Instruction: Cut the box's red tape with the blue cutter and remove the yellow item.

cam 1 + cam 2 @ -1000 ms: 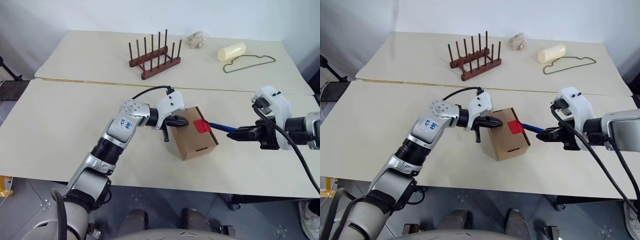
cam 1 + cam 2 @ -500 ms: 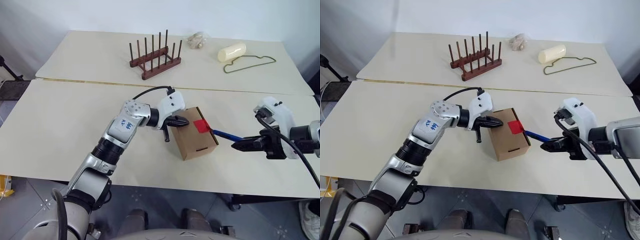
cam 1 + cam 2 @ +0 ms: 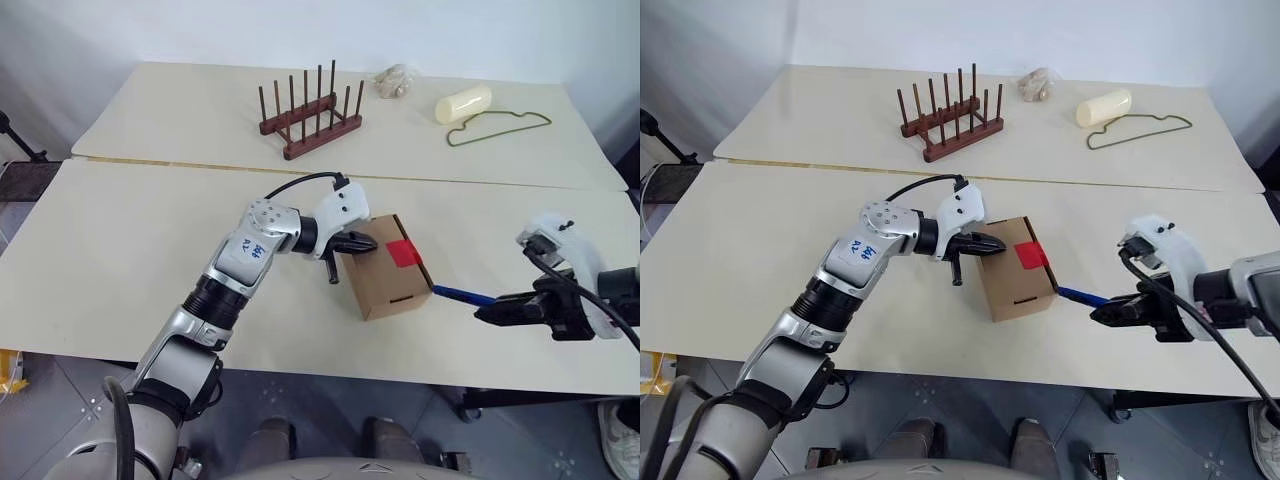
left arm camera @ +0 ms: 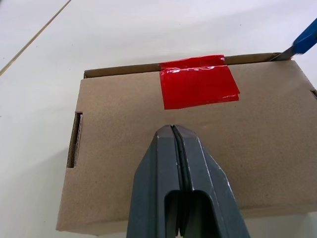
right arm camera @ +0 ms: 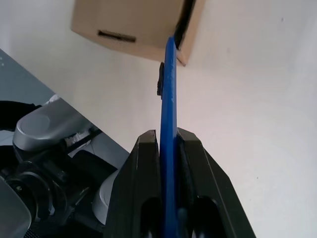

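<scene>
Cream table (image 3: 120,250) | left gripper (image 3: 362,243) closed, tips pressing box (image 3: 385,280) near red tape (image 3: 404,252) | right gripper (image 3: 492,313) clamps blue cutter (image 3: 462,295) beside box

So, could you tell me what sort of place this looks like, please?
Probably a robot test room or lab rather than a home: two plain cream tables pushed together before a bare wall, with unrelated props set out on them, a wooden peg rack, a green wire hanger and a taped cardboard box.

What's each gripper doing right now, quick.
Left gripper: shut, empty, pressed against the box.
Right gripper: shut on the blue cutter.
</scene>
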Controlling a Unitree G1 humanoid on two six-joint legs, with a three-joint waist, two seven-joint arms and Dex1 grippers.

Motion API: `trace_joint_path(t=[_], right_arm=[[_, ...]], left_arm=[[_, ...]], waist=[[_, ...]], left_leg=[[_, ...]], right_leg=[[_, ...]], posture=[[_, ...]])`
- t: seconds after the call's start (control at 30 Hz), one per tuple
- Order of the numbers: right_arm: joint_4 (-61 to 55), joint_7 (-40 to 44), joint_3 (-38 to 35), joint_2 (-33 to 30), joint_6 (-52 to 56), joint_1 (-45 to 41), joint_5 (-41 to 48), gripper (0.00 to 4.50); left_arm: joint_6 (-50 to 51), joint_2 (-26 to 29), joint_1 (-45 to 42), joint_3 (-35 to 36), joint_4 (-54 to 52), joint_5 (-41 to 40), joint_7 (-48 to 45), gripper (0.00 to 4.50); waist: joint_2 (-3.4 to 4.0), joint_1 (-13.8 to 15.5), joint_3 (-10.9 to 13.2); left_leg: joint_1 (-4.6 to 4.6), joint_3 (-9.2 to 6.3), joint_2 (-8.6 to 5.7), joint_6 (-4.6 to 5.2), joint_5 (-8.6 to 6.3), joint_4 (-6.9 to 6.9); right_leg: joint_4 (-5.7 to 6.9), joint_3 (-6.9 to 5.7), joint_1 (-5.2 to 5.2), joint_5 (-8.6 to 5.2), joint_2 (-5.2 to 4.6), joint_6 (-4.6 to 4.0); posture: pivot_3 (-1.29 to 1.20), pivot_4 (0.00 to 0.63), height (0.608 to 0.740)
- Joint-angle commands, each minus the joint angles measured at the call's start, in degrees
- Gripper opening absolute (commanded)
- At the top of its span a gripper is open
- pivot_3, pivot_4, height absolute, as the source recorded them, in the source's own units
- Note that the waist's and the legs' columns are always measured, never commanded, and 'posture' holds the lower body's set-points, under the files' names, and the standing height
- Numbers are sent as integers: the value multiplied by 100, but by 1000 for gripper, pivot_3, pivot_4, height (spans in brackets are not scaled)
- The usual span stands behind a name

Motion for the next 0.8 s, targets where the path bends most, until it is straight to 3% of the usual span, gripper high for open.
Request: trace_joint_path(t=[0.03, 0.2, 0.4, 0.6, 0.7, 0.8], right_arm=[[356, 721, -960, -126, 374, -231, -133, 104], [1206, 1739, -1806, 322, 622, 31, -1699, 104], [1744, 2598, -1782, 1263, -557, 359, -3606, 104], [3099, 2253, -16, 3257, -3960, -6, -7166, 104], [4188, 2131, 292, 3835, -5440, -271, -8400, 104], [5034, 2137, 193, 4177, -6049, -453, -8830, 104]], left_arm=[[100, -12, 127, -178, 144, 103, -36, 0], [-25, 111, 151, 35, -49, -56, -163, 0], [-309, 481, 335, 405, -464, -289, -327, 0], [-778, 1266, 1171, 1300, -1423, -993, -832, 0], [-646, 1552, 1498, 1599, -1584, -1151, -740, 0], [-738, 1886, 1896, 1823, -1679, -1142, -679, 0]], waist=[[1, -2, -1], [-2, 0, 0], [3, -59, -2], [0, -188, -1], [38, -181, 7], [41, -213, 5]], left_leg=[[0, 0, 0, 0, 0, 1], [-1, 4, 0, 4, -2, 5], [0, 15, 0, 3, -2, 0], [1, 22, 4, -3, 1, 6], [0, 26, -7, -9, 6, 2], [1, 32, -9, -9, 7, 8]], right_leg=[[1, 0, 0, 0, 0, 0], [-2, 2, 3, 4, 1, 2], [6, 8, -10, 5, 3, 5], [27, 16, -23, 5, 5, 5], [35, 20, -31, 5, -6, 6], [36, 21, -31, 7, -8, 9]], posture=[[0, 150, 740], [0, 150, 740], [0, 150, 740], [0, 150, 740], [0, 150, 740], [0, 150, 740]])
